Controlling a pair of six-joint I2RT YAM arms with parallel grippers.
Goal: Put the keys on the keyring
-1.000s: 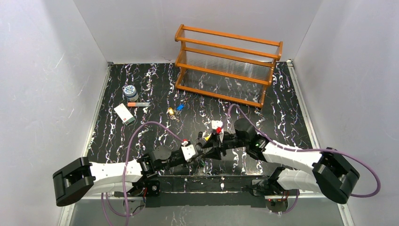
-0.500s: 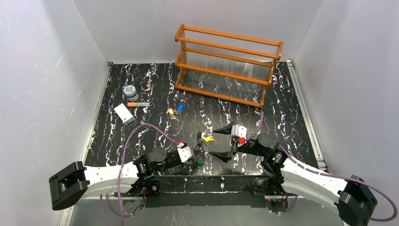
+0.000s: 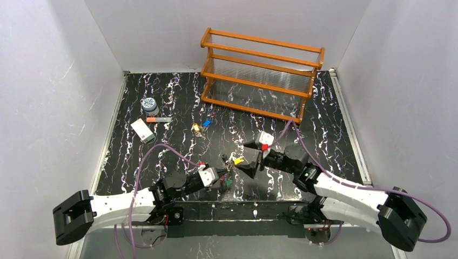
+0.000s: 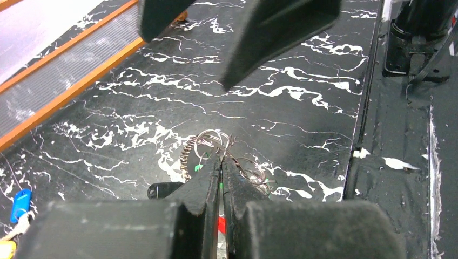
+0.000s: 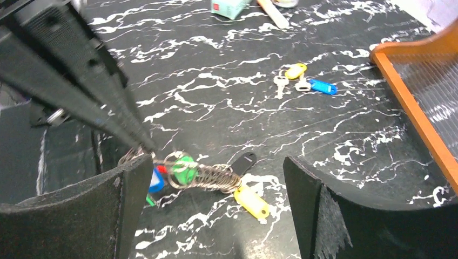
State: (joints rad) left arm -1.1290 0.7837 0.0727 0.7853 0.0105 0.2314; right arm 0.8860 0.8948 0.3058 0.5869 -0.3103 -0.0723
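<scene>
Right end effector (image 3: 242, 156): standing spread wide, having sprung apart within the last second, and drawing back a little from the left arm.
Left end effector (image 4: 221, 162): staying pressed together, pinching the keyring (image 5: 174, 162) by its thin wire loops, low over the desk (image 3: 178, 108).
Change: yellow-tagged key (image 5: 251, 200), a second ago up between the two arms, now lying at the far end of the coiled wire, beside a black-tagged key (image 5: 244, 160).
Meaning: probably marking one key threaded and released; not possible to confirm that it is on the wire.
Keyring position: hanging at the left fingertips, sitting beyond the tips of the spread right fingers, touching neither of them.
Remaining: loose yellow key (image 5: 296, 70) and loose blue key (image 5: 323, 87) lying well apart from both arms, toward the wooden rack (image 3: 206, 43), likely waiting for fetching.
</scene>
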